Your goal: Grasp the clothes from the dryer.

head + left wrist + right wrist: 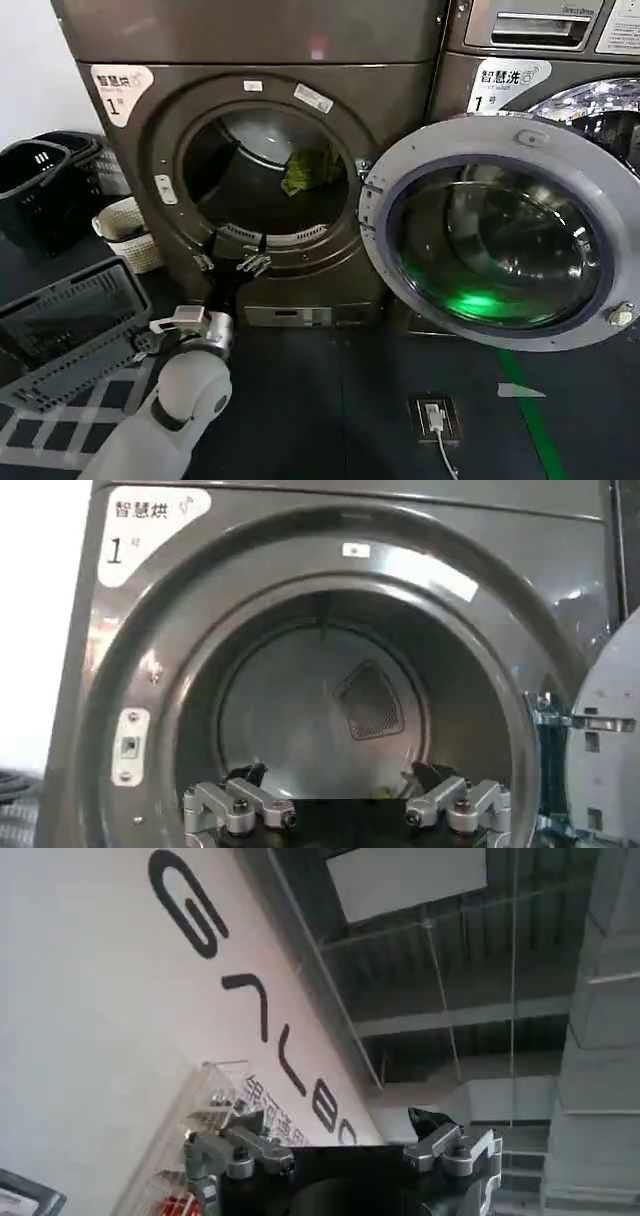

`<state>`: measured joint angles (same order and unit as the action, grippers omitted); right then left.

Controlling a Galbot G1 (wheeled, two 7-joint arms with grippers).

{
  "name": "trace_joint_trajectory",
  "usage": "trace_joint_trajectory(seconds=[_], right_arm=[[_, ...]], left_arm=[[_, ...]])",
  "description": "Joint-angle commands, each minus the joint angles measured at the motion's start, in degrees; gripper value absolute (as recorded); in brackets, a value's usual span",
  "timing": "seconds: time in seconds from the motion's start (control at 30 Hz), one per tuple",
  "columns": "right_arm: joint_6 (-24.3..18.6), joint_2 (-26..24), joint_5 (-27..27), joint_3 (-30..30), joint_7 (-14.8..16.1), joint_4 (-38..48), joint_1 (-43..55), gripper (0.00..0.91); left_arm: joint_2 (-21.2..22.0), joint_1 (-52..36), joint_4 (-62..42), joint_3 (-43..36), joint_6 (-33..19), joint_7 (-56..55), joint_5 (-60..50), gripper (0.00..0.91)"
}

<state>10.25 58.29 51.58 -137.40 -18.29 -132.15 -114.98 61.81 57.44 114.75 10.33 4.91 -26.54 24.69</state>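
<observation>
The clothes (312, 170) lie as a small olive-green bundle deep in the dryer (150, 150) drum, toward its right rear. The left end effector (232, 264) hovers at the porthole's lower rim, jaws spread wide and empty. The right end effector (345, 1148), parked aside, also stands wide. The fabric looks light, soft and limp; pinching a raised fold at the bundle's top should hold best.

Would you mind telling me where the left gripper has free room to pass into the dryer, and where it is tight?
The drum is mostly bare: the dryer has open space between its porthole rim and the clothes, which lie right of centre at the back. The open left gripper sits at the lower lip. Tight on the right, where the open door hinges beside the opening.
</observation>
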Motion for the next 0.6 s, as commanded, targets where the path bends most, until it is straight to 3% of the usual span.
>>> trace_joint_trajectory(seconds=[0.03,0.6], right_arm=[[0.1,0.0,1.7,0.0,0.0,-0.5,0.0,0.907],[-0.2,-0.4,3.0,-1.1,0.4,-0.7,-0.4,0.907]], left_arm=[[0.0,0.1,0.1,0.0,0.0,0.0,0.0,0.907],[0.0,-0.1,0.3,0.0,0.0,0.0,0.0,0.907]])
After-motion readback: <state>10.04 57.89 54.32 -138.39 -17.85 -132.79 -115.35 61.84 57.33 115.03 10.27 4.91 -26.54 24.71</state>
